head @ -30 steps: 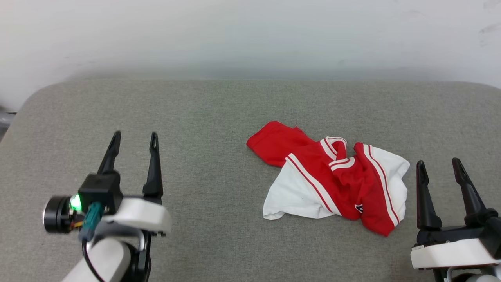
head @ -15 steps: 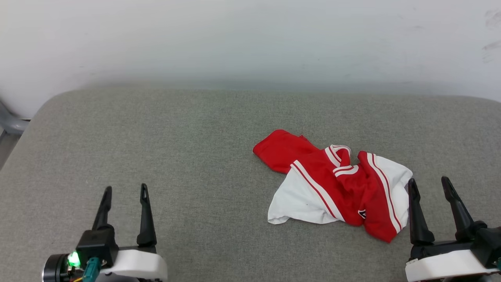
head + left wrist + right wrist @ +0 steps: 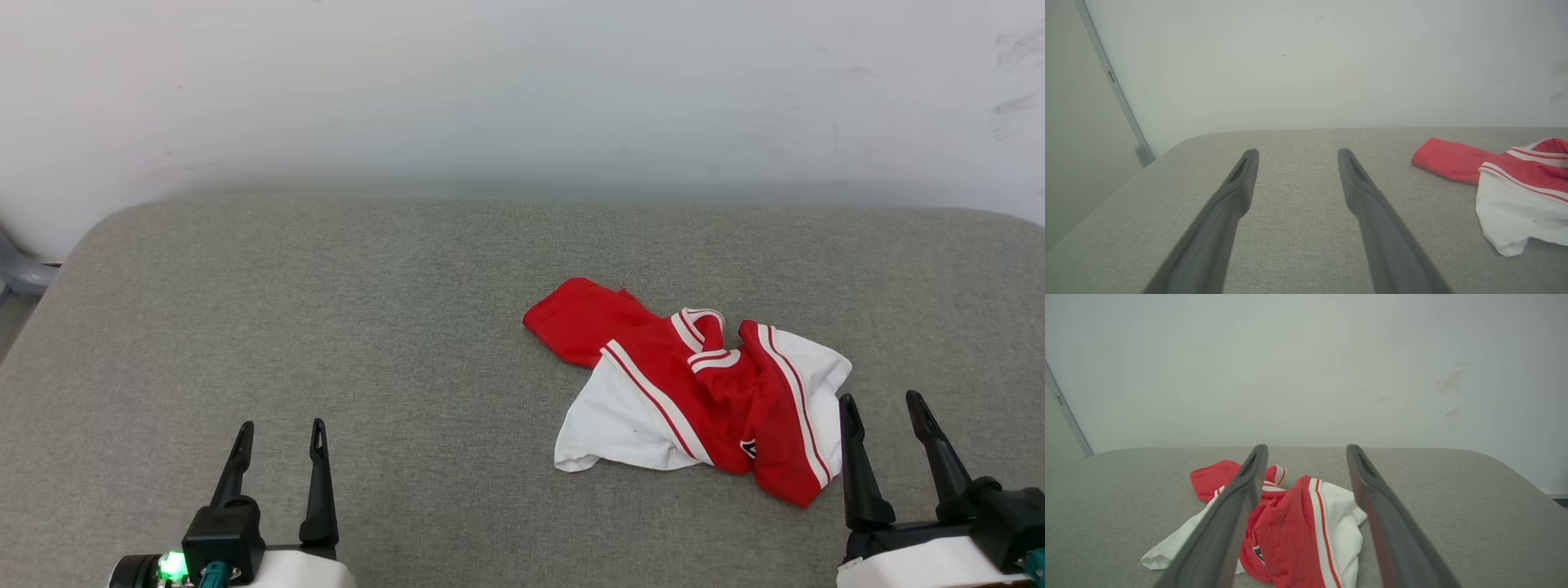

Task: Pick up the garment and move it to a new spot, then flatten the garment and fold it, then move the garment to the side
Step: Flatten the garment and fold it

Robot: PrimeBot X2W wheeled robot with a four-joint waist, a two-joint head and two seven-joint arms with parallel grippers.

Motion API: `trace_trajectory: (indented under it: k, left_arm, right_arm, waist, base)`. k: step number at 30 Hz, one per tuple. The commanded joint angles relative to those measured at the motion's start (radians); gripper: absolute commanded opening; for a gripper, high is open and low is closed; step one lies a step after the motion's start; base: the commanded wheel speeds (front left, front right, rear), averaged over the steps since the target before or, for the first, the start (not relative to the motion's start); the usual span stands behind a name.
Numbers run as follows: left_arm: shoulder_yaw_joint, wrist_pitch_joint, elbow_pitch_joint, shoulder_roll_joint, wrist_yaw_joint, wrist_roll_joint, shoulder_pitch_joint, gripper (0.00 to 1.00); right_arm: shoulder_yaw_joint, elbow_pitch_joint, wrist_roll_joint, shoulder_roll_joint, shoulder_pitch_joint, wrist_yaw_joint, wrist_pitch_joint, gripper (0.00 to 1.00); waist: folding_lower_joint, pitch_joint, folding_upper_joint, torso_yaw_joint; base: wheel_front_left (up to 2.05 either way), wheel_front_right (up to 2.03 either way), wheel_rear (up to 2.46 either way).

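Observation:
The garment [image 3: 694, 392], red with white panels and red-and-white striped trim, lies crumpled right of centre on the grey padded table [image 3: 367, 327]. In the head view my right gripper [image 3: 882, 400] stands open at the lower right, its fingertips just off the garment's right edge and not touching it. The right wrist view has the garment [image 3: 1298, 522] lying ahead between and under the open right gripper [image 3: 1306, 449]. My left gripper [image 3: 282, 429] is open at the lower left, well away from the cloth. From the left wrist, the garment [image 3: 1515, 179] lies to the right of the open left gripper [image 3: 1294, 152].
A pale wall [image 3: 522, 90] runs close behind the table's far edge. The table's rounded left corner [image 3: 90, 237] drops off beside a grey metal frame [image 3: 20, 273].
The head camera has tilted up a little, so the whole picture sits lower. Both grippers have drawn back toward the bottom edge, the left one most. The garment lies as before.

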Motion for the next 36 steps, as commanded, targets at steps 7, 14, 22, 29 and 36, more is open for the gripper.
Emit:
trace_trajectory:
  k: [7, 14, 22, 29, 36]
  left_arm:
    - [0.038, -0.003, 0.019, -0.042, -0.04, 0.045, 0.016, 1.0]
    - [0.072, -0.003, 0.033, -0.068, -0.071, 0.07, 0.019, 1.0]
    - [0.101, -0.003, 0.044, -0.083, -0.1, 0.094, 0.016, 1.0]
    - [0.114, -0.003, 0.046, -0.094, -0.121, 0.111, -0.007, 1.0]
    - [0.094, -0.003, 0.057, -0.067, -0.197, 0.119, -0.097, 1.0]
  right_arm:
    - [0.002, 0.005, 0.001, 0.002, 0.017, -0.001, -0.002, 1.0]
    - [0.002, 0.006, 0.001, 0.002, 0.021, -0.001, -0.002, 1.0]
    - [0.002, 0.007, -0.002, 0.002, 0.018, -0.001, -0.002, 1.0]
    - [0.005, 0.011, 0.0, 0.002, 0.009, -0.001, -0.002, 1.0]
    - [0.004, 0.007, -0.002, 0.002, -0.002, -0.001, -0.002, 1.0]
  waist:
    - [0.0001, -0.003, 0.0, -0.002]
    - [0.0001, -0.005, 0.0, -0.002]
    - [0.0001, -0.006, 0.0, 0.001]
    - [0.0001, -0.006, 0.0, -0.006]
    - [0.0001, 0.0, 0.0, -0.014]
  base:
    - [0.0, 0.0, 0.0]
    - [0.0, 0.0, 0.0]
    - [0.0, 0.0, 0.0]
    - [0.0, 0.0, 0.0]
    - [0.0, 0.0, 0.0]
